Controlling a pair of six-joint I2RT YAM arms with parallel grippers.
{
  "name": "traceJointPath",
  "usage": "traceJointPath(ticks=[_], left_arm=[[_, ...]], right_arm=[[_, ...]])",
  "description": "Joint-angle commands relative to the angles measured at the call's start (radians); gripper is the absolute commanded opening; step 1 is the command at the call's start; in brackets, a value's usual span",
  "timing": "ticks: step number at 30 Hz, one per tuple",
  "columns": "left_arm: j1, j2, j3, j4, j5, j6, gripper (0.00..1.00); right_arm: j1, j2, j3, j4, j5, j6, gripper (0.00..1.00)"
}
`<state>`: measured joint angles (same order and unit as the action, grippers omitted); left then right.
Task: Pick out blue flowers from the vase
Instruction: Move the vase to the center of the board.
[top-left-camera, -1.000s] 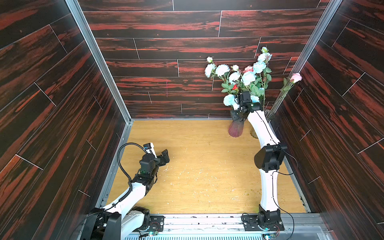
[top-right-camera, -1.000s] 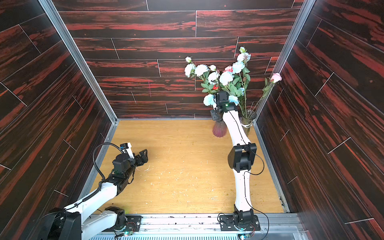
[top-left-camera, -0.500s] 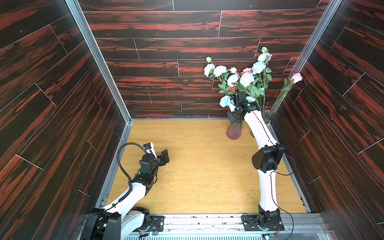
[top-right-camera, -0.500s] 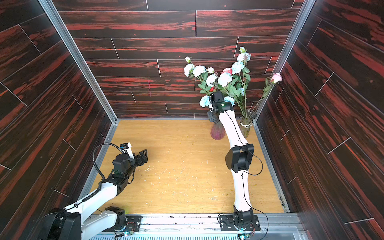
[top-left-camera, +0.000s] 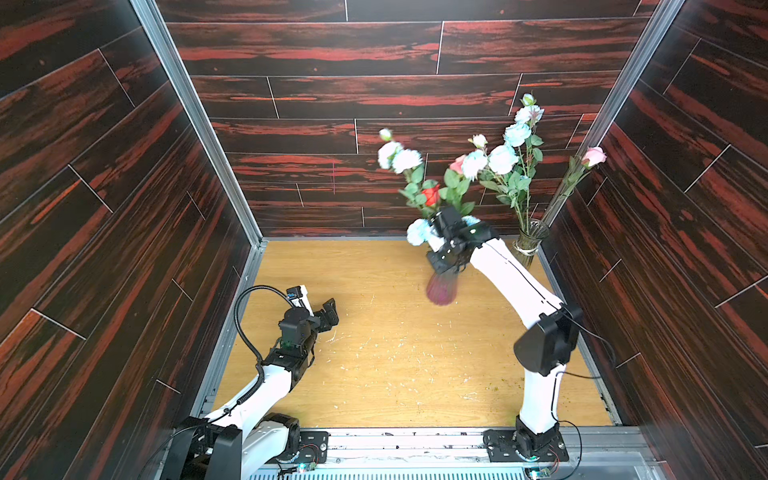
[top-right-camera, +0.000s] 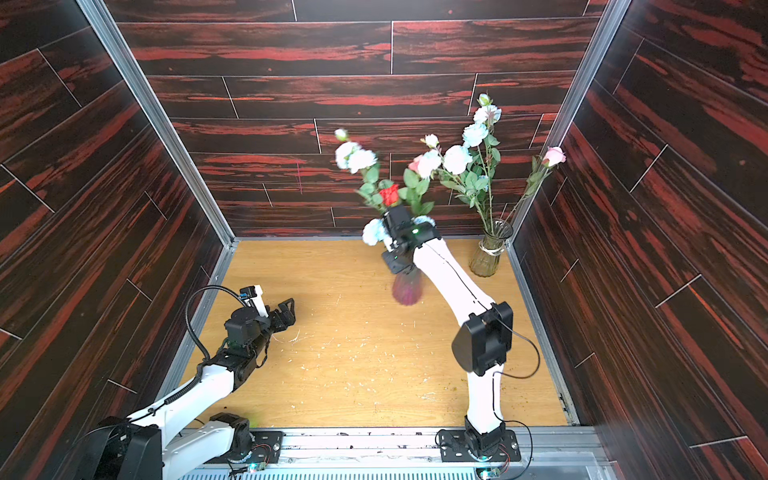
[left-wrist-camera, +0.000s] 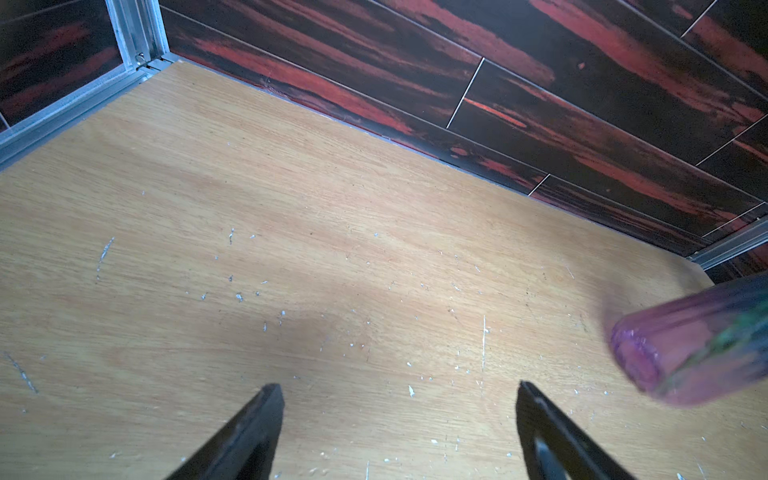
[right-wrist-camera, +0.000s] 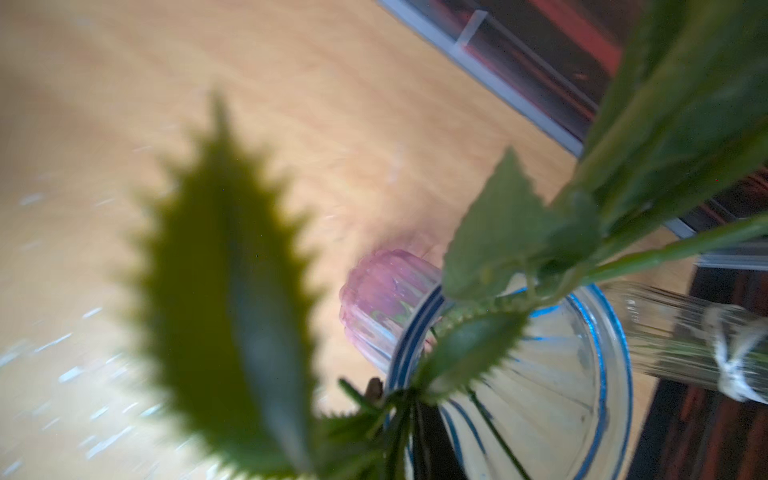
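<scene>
Right end effector (top-left-camera: 440, 220) narrow, among stems (right-wrist-camera: 665, 251) over tilted purple vase (top-left-camera: 441, 289); which stem unclear. Blue flowers (top-left-camera: 405, 160) not out. Left end effector (left-wrist-camera: 398, 386) wide, empty.

From where I stand, the surface (top-left-camera: 395, 357) is a pale, oak-grained board, boxed in by an aluminium frame (top-left-camera: 232, 332) along its edges. White flecks (top-left-camera: 401, 345) and short scratches are scattered across its middle, and a few green crumbs (top-left-camera: 494, 388) lie toward the right side. A clear glass vase (top-left-camera: 528, 249) stands upright in the far right corner, just beside the frame. A purple vase (top-left-camera: 441, 289) shows tilted and blurred over the far middle of the board, well apart from the near edge. I cannot tell whether its base touches the wood.
</scene>
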<state>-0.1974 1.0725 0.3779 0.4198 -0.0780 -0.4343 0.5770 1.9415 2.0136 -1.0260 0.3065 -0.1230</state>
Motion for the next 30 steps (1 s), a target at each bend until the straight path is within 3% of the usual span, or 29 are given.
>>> traceJointPath(ticks=[1, 9, 15, 30], left_arm=[[0.000, -0.023, 0.001, 0.016, 0.000, 0.011, 0.89], [-0.001, -0.040, -0.009, 0.014, -0.003, 0.011, 0.89], [0.000, -0.040, -0.010, 0.015, -0.005, 0.011, 0.89], [0.000, -0.049, -0.014, 0.013, -0.011, 0.009, 0.89]], right_arm=[[0.072, -0.073, -0.064, 0.029, -0.013, 0.064, 0.00], [0.272, -0.180, -0.220, 0.023, 0.073, 0.158, 0.00], [0.396, -0.253, -0.319, 0.046, 0.061, 0.222, 0.00], [0.620, -0.217, -0.280, -0.041, 0.099, 0.305, 0.00]])
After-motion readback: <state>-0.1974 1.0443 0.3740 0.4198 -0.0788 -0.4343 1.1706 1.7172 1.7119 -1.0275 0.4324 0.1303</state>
